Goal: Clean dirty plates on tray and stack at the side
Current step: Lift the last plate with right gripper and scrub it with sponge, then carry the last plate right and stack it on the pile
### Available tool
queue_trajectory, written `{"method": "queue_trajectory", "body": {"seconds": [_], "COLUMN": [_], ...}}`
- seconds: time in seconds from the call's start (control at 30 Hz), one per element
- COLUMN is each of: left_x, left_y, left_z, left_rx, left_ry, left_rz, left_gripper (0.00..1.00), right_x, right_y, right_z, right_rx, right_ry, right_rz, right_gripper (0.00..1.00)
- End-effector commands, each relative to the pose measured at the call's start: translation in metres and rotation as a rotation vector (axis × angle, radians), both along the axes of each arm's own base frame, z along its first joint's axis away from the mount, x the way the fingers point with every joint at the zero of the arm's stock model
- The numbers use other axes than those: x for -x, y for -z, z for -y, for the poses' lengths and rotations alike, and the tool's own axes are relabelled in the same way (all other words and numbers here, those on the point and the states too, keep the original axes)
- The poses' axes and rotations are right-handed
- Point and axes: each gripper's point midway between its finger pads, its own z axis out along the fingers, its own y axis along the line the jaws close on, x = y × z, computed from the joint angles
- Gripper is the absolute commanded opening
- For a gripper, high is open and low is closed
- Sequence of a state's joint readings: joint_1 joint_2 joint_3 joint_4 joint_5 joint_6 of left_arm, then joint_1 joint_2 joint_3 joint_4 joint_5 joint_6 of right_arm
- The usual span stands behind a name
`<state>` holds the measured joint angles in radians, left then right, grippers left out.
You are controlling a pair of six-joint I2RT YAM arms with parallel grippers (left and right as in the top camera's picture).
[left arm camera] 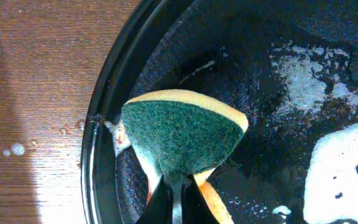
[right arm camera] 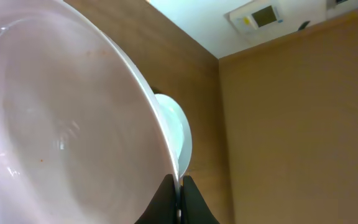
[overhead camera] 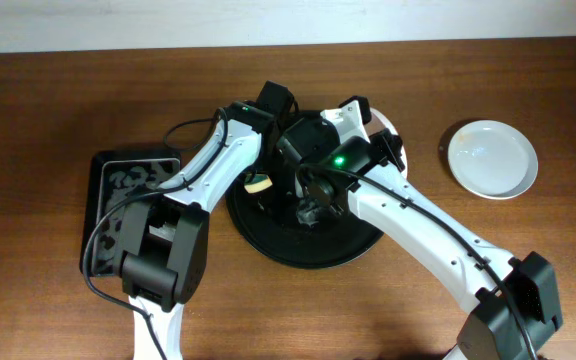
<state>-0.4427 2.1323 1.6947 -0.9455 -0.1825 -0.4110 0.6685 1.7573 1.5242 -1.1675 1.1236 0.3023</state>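
The left gripper (left arm camera: 178, 190) has its two black fingers pressed onto the lower edge of a green-faced, yellow-backed scouring sponge (left arm camera: 182, 134), pinching it firmly. The sponge hangs just inside the rim of the large round black tray (left arm camera: 101, 143), scrub side towards the wrist camera. White soap foam (left arm camera: 347, 168) lies in patches on the tray floor, and a few droplets sit on the brown wooden table (left arm camera: 36, 93) beside the rim.

The right gripper (right arm camera: 179, 191) is clamped on the rim of a round white shallow plate (right arm camera: 61, 124) – held steeply tilted, its hollow filling most of the wrist view. From overhead, both arms meet above the tray (overhead camera: 308, 250). A second white plate (overhead camera: 492, 158) rests flat on the table well to the right, apart from the tray. A smaller rectangular black tray (overhead camera: 118, 185) lies at the left.
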Motion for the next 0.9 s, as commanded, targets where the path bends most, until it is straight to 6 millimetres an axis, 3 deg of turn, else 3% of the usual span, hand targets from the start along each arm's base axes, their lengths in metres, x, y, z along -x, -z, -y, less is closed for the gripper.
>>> {"method": "queue_trajectory", "body": {"seconds": [0.0,0.43,0.6,0.73,0.8,0.87], "left_x": [-0.007,-0.005,-0.005,-0.004,-0.003,-0.003], "left_y": [-0.012,-0.011,-0.011,-0.011,-0.011,-0.011], "left_z": [0.002,0.006,0.006,0.006,0.005,0.005], "left_rx": [0.020,0.042,0.042,0.041,0.039,0.039], "left_ry": [0.005,0.010,0.010,0.011,0.010,0.011], "left_rz": [0.028,0.018,0.018,0.014,0.011,0.011], "left_gripper": [0.00,0.00,0.00,0.00,0.00,0.00], "right_x": [0.001,0.003,0.004,0.005,0.004,0.000], "right_y": [-0.026,-0.019,0.012,0.019,0.033,0.038], "right_z": [0.003,0.001,0.007,0.022,0.032,0.052], "right_rx": [0.004,-0.077,-0.278,-0.359,-0.496,-0.751], "right_ry": [0.017,0.031,0.080,0.152,0.209,0.296], "right_rz": [0.096,0.099,-0.019,-0.031,-0.091,-0.153], "right_gripper": [0.04,0.04,0.04,0.04,0.04,0.04]}}
